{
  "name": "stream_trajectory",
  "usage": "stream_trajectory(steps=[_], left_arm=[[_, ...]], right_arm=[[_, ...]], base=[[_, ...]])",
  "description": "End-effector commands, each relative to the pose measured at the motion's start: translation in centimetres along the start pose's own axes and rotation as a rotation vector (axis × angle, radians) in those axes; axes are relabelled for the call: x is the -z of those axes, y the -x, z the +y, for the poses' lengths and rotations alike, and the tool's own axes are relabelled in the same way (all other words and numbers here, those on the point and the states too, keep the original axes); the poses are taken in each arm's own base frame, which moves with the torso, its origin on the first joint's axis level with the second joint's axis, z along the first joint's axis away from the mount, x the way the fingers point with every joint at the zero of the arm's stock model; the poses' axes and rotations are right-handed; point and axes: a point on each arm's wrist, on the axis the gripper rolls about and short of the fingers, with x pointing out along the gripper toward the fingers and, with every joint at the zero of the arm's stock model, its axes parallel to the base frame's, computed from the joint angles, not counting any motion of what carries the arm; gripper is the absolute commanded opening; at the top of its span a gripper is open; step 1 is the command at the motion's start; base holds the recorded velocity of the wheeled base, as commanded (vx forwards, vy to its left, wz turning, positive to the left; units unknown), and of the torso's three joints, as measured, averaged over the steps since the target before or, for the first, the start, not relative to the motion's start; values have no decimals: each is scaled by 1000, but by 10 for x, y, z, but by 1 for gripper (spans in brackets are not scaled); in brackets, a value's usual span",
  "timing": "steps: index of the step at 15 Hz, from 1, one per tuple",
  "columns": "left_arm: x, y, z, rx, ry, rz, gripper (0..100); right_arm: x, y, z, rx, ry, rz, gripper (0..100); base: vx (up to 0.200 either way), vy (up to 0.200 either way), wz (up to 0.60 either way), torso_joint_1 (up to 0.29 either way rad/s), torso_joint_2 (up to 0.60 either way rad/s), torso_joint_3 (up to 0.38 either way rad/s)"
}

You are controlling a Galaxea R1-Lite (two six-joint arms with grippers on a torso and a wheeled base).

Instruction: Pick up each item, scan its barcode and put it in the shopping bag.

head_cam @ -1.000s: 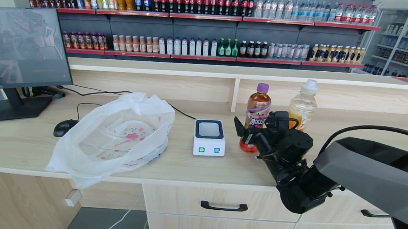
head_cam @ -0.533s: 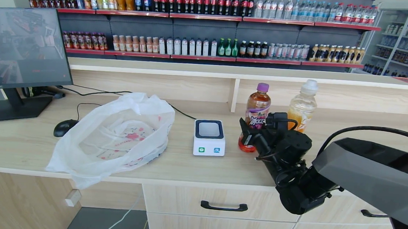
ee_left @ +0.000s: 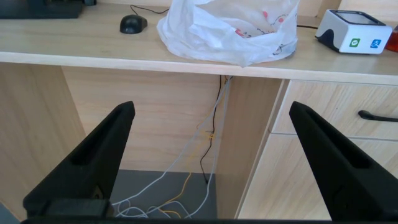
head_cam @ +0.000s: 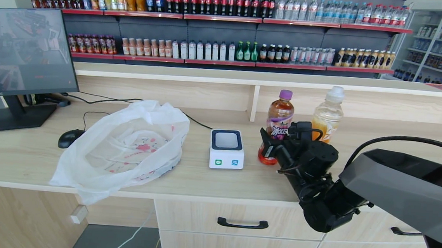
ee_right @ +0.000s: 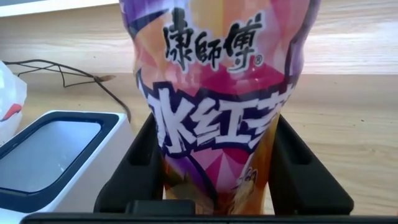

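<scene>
Ok so the right gripper [head_cam: 276, 140] is up on the wooden counter [head_cam: 201, 177] with its fingers [ee_right: 134, 168] pinching the purple-capped bottle [head_cam: 280, 112], one on each side of the lower label. The right wrist view shows the bottle sitting snug between them. The bottle is upright, and I honestly can't tell if its base is touching the counter or just off it. Going off the head view, it's just beside the white scanner [head_cam: 226, 148], at about 3 o'clock from it. The white-capped bottle [head_cam: 328, 116] stands close by at roughly 2 o'clock from the scanner, a bit further back, untouched. The shopping bag [head_cam: 126, 148] lies slumped and open at 9 o'clock from the scanner. A black mouse [head_cam: 68, 138] is at 9 o'clock from the bag and a monitor [head_cam: 23, 52] at around 10. The left gripper [ee_left: 211, 109] is down below the counter edge in front of the cabinet, with its fingers [ee_left: 93, 162] spread wide and holding nothing.
</scene>
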Motion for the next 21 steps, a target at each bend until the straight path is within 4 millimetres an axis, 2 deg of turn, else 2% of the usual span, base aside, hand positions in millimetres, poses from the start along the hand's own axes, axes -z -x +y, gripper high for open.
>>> stream_trajectory(steps=[1, 5, 11, 14, 17, 19, 21], left_arm=[[0, 0, 0, 0, -1, 1, 100], [0, 0, 0, 0, -1, 1, 100], [0, 0, 0, 0, -1, 1, 100], [0, 0, 0, 0, -1, -1, 100], [0, 0, 0, 0, -1, 1, 100], [0, 0, 0, 0, 0, -1, 100], [0, 0, 0, 1, -1, -1, 100]], right_arm=[[-9, 0, 2, -4, -4, -21, 0], [-18, 4, 7, -15, -13, -32, 0], [-56, 29, 12, -36, -22, -53, 0], [-78, 53, 17, -57, -43, -48, 0], [-96, 78, 31, -109, -60, -50, 0], [-106, 102, 52, -190, -81, -40, 0], [-110, 119, 64, -238, -91, -21, 0]], base=[[0, 0, 0, 0, 0, 0], [0, 0, 0, 0, 0, 0], [0, 0, 0, 0, 0, 0], [0, 0, 0, 0, 0, 0], [0, 0, 0, 0, 0, 0], [0, 0, 0, 0, 0, 0], [0, 0, 0, 0, 0, 0]])
